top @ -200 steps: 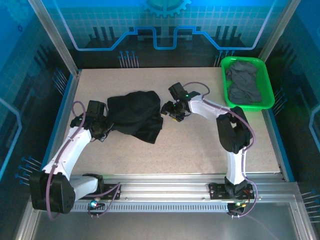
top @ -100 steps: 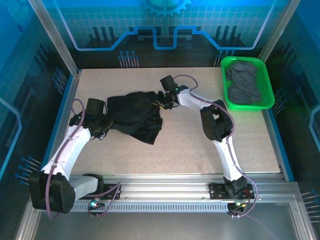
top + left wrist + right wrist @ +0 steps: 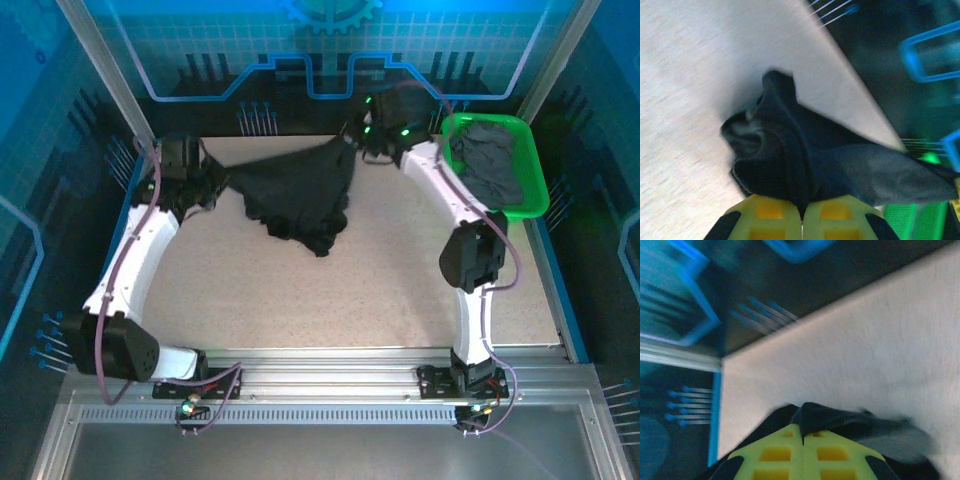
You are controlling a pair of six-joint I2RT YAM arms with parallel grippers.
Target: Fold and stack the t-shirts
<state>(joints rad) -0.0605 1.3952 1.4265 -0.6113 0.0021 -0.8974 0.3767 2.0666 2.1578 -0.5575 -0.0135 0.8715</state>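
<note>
1. Green basket (image 3: 505,212), far right corner of surface (image 3: 400,280): holds crumpled dark grey t-shirts (image 3: 490,165).
2. Black t-shirt (image 3: 300,190): strung between both pincers over far surface.
3. Left pincer (image 3: 801,212) and right pincer (image 3: 802,435): each clenched on black t-shirt.

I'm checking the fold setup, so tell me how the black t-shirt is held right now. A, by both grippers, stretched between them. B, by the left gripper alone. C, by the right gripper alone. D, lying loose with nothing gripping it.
A: the left gripper and the right gripper each have their jaws shut on an edge of the black t-shirt, which is spread out between them.
</note>
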